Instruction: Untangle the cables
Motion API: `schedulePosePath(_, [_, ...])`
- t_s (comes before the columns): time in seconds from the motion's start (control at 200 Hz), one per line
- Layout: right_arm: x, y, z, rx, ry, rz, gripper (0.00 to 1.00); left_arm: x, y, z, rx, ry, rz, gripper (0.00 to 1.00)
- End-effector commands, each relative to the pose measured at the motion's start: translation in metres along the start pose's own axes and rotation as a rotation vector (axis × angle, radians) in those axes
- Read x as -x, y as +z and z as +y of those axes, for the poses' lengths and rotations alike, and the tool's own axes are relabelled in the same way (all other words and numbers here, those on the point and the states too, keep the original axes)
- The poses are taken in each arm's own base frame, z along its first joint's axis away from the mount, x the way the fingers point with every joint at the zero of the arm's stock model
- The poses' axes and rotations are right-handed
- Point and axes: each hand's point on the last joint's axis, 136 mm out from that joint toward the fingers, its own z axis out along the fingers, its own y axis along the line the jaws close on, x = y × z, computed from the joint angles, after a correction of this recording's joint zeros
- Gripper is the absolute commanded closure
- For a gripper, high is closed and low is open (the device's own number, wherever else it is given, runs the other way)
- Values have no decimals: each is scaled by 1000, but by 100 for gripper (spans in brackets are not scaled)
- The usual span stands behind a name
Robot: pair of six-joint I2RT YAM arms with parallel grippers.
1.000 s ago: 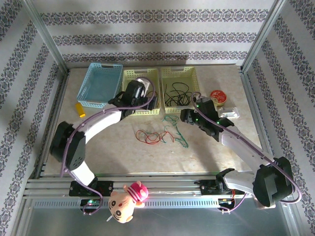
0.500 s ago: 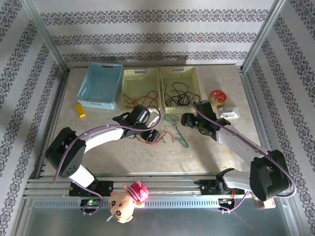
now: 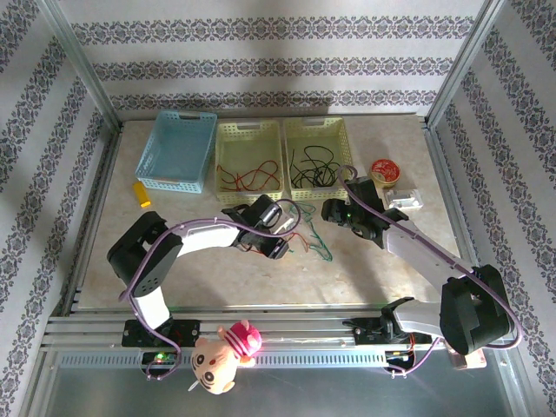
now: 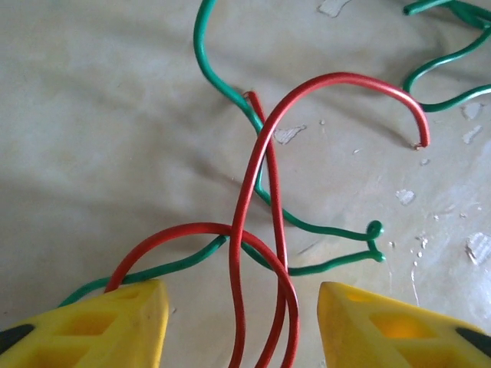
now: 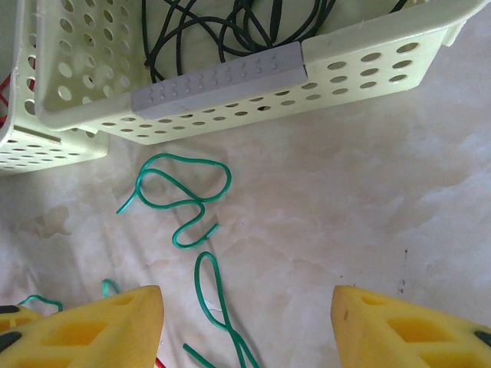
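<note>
Marbled bench in front of the middle basket now has the left hand down from that basket, spread open astride the red cable crossing the green cable, so the next pick looks lined up.

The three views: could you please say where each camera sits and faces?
Top external: above and behind the bases, looking down on the table; left claw and right claw show.
Left wrist: on the left arm, facing down at crossed red cable and green cable; yellow fingers below.
Right wrist: facing down at the yellow basket of black cables; right fingers below.
Shared: top and right wrist show that basket.
</note>
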Motion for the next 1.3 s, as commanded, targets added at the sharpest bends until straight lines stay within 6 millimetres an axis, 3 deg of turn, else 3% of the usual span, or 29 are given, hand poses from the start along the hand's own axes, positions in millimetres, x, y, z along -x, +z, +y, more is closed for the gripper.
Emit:
schedulePosePath(0.0, [-1, -2, -4, -2, 18, -3, 41, -4, 8, 4, 61, 21, 41, 53])
schedulePosePath(0.14, [-2, -1, -6, -2, 22, -1, 40, -7, 12, 5, 89, 25, 54, 69])
schedulePosePath(0.225, [-2, -2, -6, 1, 24, -2, 40, -3, 9, 1, 81, 27, 43, 83])
schedulePosePath(0.365, [-1, -3, -9, -6, 27, -10, 41, 19, -13, -10, 54, 37, -35, 100])
schedulePosePath(0.605, [2, -6, -18, -30, 54, -30, 41, 65, -95, -41, -45, 104, -266, 100])
schedulePosePath(0.78, [3, -5, -20, -30, 58, -31, 41, 81, -129, -55, -100, 130, -353, 100])
schedulePosePath(0.904, [2, -5, -18, -19, 58, -29, 41, 107, -147, -23, 13, 77, -470, 100])
schedulePosePath(1.034, [1, -3, -11, 9, 51, -12, 41, 142, -151, 38, 72, -61, -535, 100])
schedulePosePath(1.164, [0, -3, 1, 43, 14, -1, 41, 175, -140, 95, 129, -159, -553, 100])
schedulePosePath(1.294, [-5, -4, 17, 85, -48, 33, 41, 194, -116, 140, 228, -236, -491, 100])
